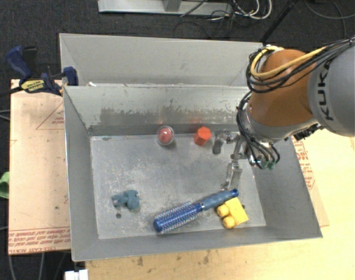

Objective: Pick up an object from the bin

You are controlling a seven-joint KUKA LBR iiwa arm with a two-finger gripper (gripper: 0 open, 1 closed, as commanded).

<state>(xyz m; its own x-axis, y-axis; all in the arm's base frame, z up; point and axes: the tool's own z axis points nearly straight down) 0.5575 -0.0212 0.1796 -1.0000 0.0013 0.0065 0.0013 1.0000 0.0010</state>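
Camera view from above: the orange wrist cover point(279, 95) and its cables hide a good chunk of the end effector point(229, 181), so I can't tell if it's released or clenched. Its tip sits just above the handle end of the blue brush point(189, 213), which lies slanted near the front wall of the bin point(78, 185). A yellow block point(232, 213) is just beside that handle, so that front right corner is tight. A pink ball point(165, 135) and an orange piece point(202, 135) hug the back wall. A small blue lump point(126, 200) lies on the left. The middle floor is open.
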